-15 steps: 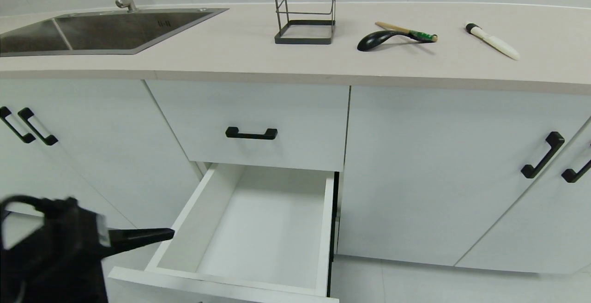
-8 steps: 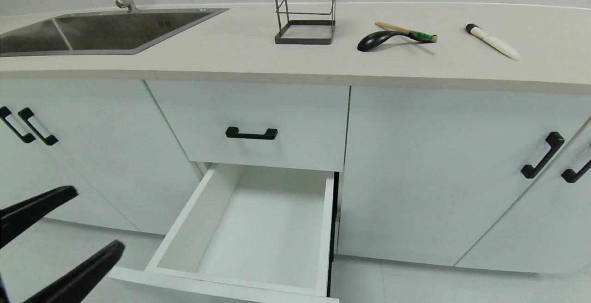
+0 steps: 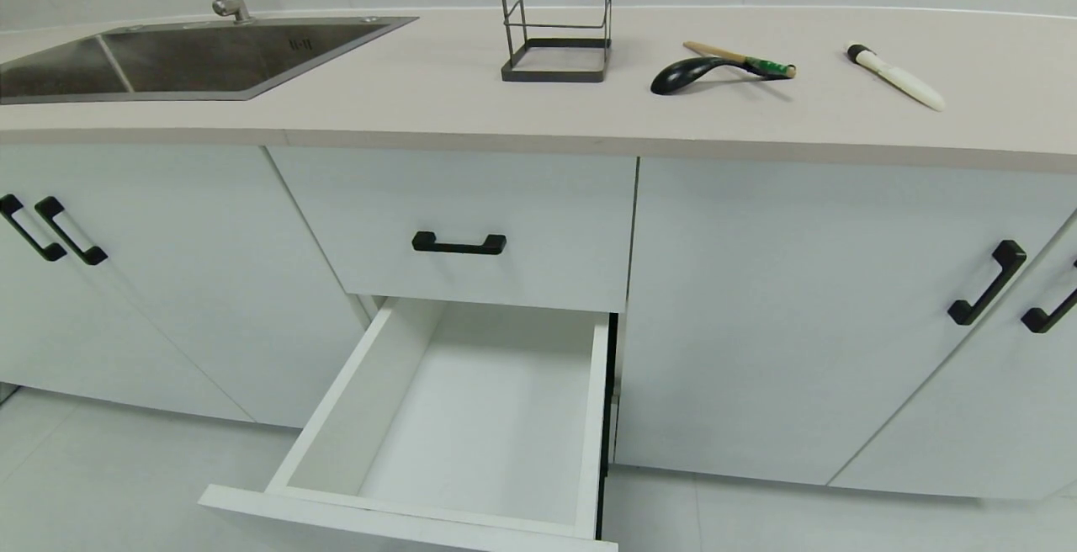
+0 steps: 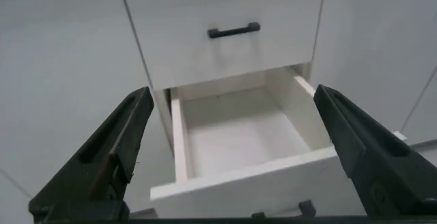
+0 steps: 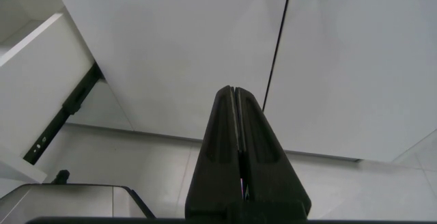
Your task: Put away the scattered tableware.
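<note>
White drawer (image 3: 336,426) open, tableware up on the counter (image 3: 379,106), your two grippers low before the cabinets.

Your left gripper (image 4: 232,94) has its fingers spread wide with nothing between them, and it points level at the drawer from in front, one finger to each side of the drawer's opening as its wrist camera sees it. Your right gripper (image 5: 233,94) has its fingers pressed together and holds nothing. It is aimed at the cabinet doors (image 5: 177,46) beside the drawer, near the floor. On the counter, the black spoon (image 3: 686,74) lies right of the wire rack (image 3: 555,22), its handle touching a wooden stick (image 3: 740,57) with a green band. The white utensil (image 3: 896,76) with a black end lies farther right, apart from them. The sink (image 3: 193,51) is at the far left.
</note>
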Motion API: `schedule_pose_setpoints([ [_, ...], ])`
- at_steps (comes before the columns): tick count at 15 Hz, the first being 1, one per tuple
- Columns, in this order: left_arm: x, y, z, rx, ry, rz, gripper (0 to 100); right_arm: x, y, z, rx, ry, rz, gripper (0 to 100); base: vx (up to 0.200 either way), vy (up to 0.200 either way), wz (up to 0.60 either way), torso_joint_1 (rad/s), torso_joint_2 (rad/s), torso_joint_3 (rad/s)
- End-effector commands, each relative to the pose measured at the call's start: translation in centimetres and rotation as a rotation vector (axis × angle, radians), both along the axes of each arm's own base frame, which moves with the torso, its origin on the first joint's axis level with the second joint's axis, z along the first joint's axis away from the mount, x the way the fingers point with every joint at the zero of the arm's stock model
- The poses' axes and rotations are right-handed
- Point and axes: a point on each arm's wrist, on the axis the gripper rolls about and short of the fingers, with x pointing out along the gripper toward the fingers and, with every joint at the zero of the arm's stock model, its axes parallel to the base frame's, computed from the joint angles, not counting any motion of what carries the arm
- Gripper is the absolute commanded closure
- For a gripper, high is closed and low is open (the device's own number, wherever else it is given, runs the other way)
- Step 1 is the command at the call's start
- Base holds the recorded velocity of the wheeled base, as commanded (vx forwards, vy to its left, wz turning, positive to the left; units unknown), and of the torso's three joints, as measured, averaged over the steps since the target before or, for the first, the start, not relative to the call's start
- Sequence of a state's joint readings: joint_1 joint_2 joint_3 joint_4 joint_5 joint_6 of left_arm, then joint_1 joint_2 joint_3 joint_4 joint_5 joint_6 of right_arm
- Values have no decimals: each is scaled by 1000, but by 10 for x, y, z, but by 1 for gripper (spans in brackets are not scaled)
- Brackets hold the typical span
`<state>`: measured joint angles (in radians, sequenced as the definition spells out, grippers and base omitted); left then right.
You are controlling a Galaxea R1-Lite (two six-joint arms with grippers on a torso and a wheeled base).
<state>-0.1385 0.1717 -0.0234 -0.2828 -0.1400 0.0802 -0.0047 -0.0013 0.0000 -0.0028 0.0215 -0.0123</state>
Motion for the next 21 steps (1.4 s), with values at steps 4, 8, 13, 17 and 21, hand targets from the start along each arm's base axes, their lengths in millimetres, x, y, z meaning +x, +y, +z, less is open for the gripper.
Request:
schedule_pose_setpoints([
  [4, -12, 0, -34, -11, 94, 213, 0, 0, 0, 0, 0, 1, 0, 100, 0, 0, 0, 0, 0, 0],
  [8, -12, 3, -38, -55, 136, 339, 0, 0, 0, 0, 3, 1, -1, 100, 0, 0, 0, 0, 0, 0],
  [13, -12, 2, -38, -94, 145, 299, 0, 0, 0, 0, 3, 1, -1, 100, 0, 0, 0, 0, 0, 0],
  [17, -12, 2, -38, -93, 143, 305, 0, 0, 0, 0, 3, 1, -1, 100, 0, -150, 0, -2, 3, 2],
  [21, -12, 3, -38, -104, 145, 314, 0, 0, 0, 0, 5, 1, -1, 100, 0, -100, 0, 2, 2, 4],
])
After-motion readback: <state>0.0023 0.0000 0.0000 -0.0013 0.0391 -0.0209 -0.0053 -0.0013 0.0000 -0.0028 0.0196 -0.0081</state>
